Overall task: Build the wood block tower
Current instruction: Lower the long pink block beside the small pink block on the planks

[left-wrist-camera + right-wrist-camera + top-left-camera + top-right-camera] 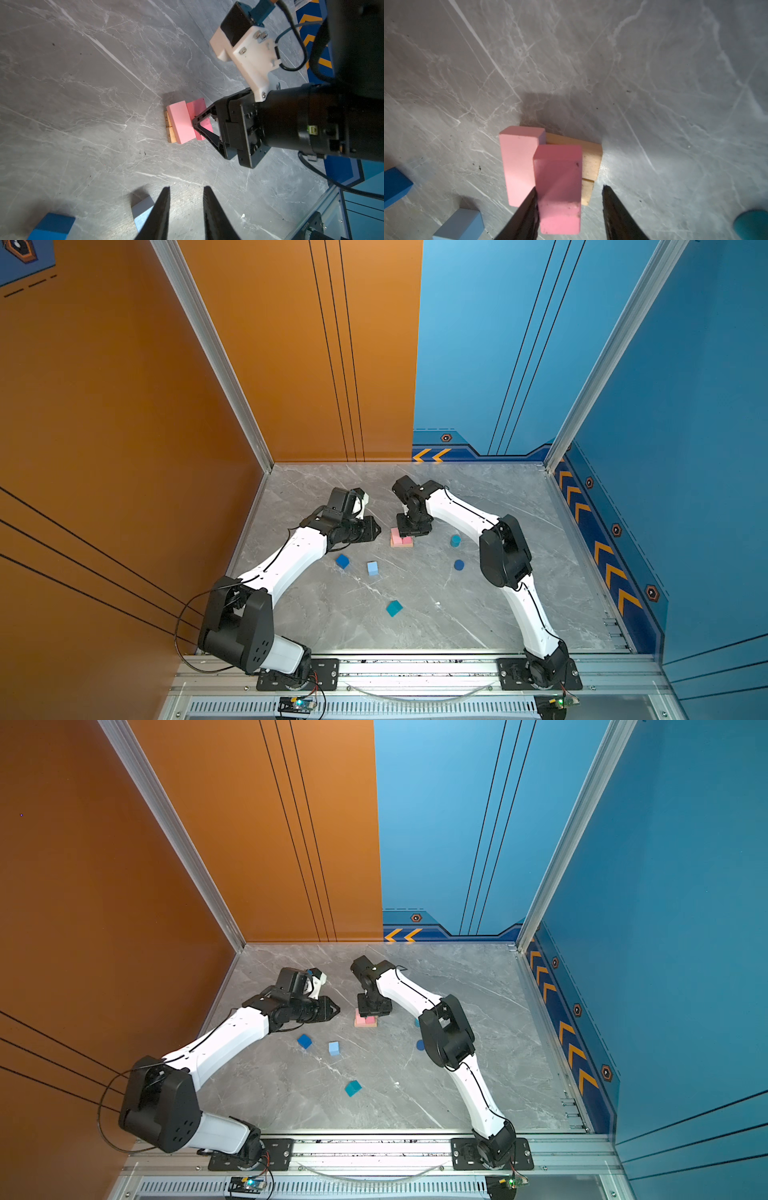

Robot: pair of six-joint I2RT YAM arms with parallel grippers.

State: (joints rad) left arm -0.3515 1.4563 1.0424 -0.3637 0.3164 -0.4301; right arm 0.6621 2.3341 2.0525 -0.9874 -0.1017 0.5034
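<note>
Two tan bars (591,164) lie side by side on the floor, and a pink bar (517,162) lies across them. A second pink bar (558,187) sits beside the first, between the jaws of my right gripper (570,188). That gripper is open: one finger touches the bar and the other stands clear of it. In both top views the right gripper (409,535) hangs over this stack (365,1020). My left gripper (187,187) is open and empty, raised over bare floor to the left of the stack (377,529).
Loose blocks lie nearer the front: a dark-blue cube (342,561), a light-blue cube (372,568), a teal cube (394,608), a teal cylinder (455,540) and a dark-blue cylinder (459,564). Walls close in the marble floor (519,497) on three sides.
</note>
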